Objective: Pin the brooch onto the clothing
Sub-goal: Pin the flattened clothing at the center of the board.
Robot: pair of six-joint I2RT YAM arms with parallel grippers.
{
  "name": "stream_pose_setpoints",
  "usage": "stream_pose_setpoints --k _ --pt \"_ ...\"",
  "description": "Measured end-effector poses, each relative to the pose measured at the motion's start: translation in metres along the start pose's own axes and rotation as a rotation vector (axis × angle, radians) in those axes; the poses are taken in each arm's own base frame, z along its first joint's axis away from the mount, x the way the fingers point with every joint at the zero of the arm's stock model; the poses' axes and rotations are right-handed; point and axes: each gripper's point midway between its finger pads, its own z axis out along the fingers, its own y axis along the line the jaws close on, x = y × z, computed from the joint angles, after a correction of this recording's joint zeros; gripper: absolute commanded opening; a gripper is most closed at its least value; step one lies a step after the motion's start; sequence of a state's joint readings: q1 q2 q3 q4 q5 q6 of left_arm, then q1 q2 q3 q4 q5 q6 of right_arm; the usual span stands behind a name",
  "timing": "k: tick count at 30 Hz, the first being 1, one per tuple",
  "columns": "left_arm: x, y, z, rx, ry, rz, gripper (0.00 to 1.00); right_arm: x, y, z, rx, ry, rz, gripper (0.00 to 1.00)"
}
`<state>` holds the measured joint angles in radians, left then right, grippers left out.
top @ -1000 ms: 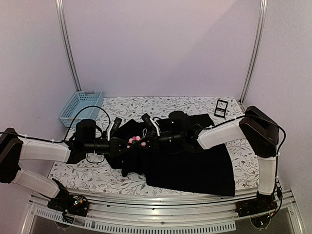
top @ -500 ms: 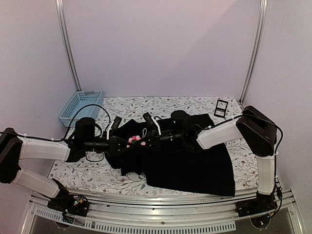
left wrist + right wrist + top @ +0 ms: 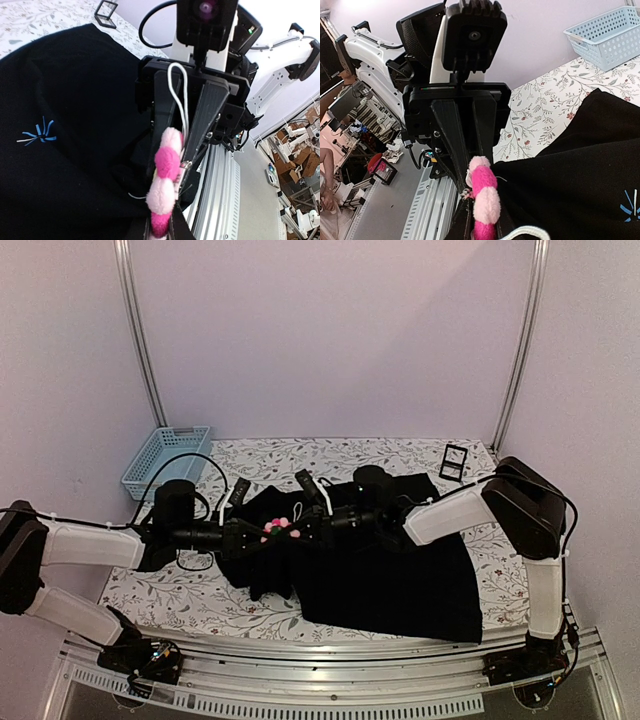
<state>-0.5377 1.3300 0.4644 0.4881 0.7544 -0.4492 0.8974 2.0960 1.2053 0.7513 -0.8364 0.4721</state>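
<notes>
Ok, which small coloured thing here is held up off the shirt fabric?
The pink flower brooch, pinched between the left gripper and right gripper; the light-blue star emblem lies flat on the black shirt.

Soft, even, violet-tinged light with faint shadows. The black clothing [image 3: 400, 580] swallows its fold detail. Wrist views are sharp up close and softer far off.
</notes>
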Motion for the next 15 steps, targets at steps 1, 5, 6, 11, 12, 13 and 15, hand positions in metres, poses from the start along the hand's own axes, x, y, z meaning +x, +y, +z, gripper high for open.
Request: stream_pose_setpoints --k 1,5,6,11,12,13,15 --pt "0.0000 -0.0007 0.0000 0.004 0.000 0.001 0.15 -0.0001 0.0007 -0.0002 -0.006 0.000 0.004 0.00" --pt "-0.0020 -0.0042 -0.0006 0.023 -0.015 0.015 0.29 -0.0024 0.0035 -0.0007 -0.032 -0.011 0.014 0.00" --pt "-0.0025 -0.0051 -0.0009 0.028 -0.021 0.020 0.31 -0.0028 0.0042 -0.0006 -0.041 -0.014 0.016 0.00" --pt "-0.0041 -0.0049 0.0006 0.048 -0.053 0.043 0.20 0.0002 0.0036 -0.0003 -0.063 -0.012 0.053 0.00" --pt "-0.0039 -0.0044 0.0012 0.050 -0.055 0.041 0.20 0.0007 0.0033 -0.0002 -0.063 -0.011 0.059 0.00" --pt "-0.0039 -0.0040 0.0017 0.052 -0.059 0.047 0.19 0.0007 0.0030 -0.0004 -0.063 -0.011 0.064 0.00" --pt "-0.0052 -0.0044 0.0022 0.056 -0.067 0.052 0.17 0.0003 0.0034 -0.0007 -0.066 -0.011 0.070 0.00"
